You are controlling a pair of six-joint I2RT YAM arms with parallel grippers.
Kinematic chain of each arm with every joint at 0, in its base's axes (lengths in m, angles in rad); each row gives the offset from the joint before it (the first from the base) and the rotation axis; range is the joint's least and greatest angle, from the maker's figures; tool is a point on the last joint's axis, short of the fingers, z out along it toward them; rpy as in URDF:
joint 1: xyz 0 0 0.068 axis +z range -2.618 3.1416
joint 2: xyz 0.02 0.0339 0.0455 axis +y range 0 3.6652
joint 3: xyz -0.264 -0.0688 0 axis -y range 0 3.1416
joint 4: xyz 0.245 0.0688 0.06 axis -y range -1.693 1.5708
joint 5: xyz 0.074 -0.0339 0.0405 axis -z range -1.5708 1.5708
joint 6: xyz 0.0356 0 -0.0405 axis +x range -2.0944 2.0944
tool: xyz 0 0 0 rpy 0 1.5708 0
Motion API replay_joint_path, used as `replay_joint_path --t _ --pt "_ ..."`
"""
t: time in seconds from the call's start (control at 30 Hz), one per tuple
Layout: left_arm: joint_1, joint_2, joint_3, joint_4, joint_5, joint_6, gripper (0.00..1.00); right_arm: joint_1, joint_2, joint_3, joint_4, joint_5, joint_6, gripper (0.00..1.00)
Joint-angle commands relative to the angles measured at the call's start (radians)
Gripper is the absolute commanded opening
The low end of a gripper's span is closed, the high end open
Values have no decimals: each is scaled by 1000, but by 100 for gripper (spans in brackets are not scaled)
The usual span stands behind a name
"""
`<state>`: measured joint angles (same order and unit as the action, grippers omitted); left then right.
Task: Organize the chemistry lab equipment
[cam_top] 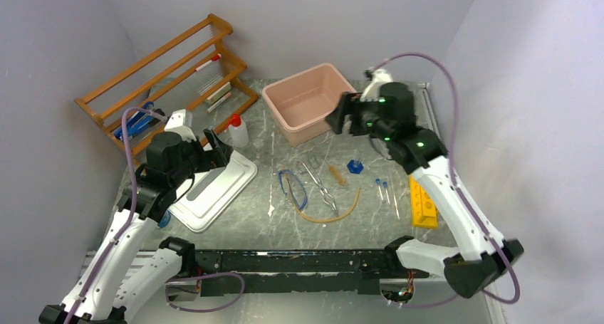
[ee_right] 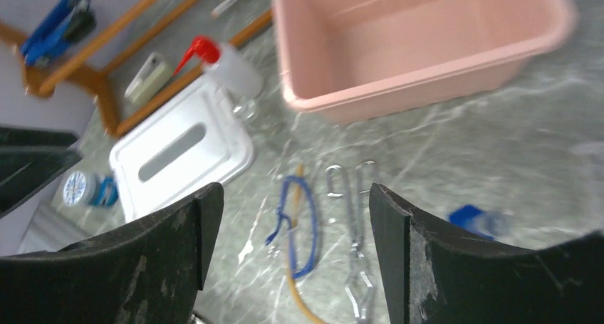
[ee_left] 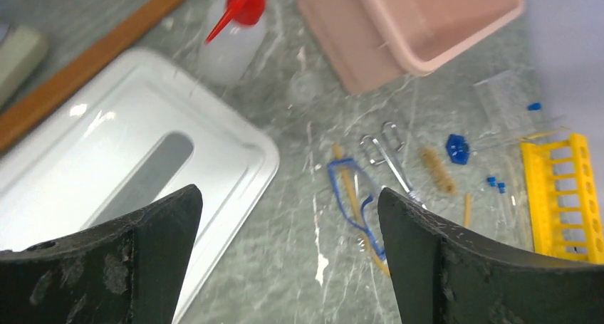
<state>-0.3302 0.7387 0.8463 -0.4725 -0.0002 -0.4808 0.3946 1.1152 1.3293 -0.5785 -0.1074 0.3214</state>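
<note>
Left gripper (ee_left: 288, 199) and right gripper (ee_right: 295, 192) hover with jaws spread, holding nothing. Goggles (cam_top: 292, 189), tongs (cam_top: 318, 184) and tubing (cam_top: 335, 216) lie mid-table. The tongs look stiff and slippery, so pinch mid-shaft. The tubing is probably floppy. The goggles seem light and are best taken by the frame.

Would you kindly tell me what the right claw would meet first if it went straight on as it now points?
Probably the pink tub, standing on the table ahead of the open right claw, with a bottle beside it. Depth is unclear, so bare table could come first.
</note>
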Motion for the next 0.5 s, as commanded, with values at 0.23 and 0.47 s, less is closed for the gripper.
replay_joint_path --t 0.23,0.47 --pt "-7 -96 -20 -161 -228 -166 96 510 367 85 126 415 130 75" --pt "-7 -118 60 -192 -300 -120 96 608 725 312 56 524 170 80"
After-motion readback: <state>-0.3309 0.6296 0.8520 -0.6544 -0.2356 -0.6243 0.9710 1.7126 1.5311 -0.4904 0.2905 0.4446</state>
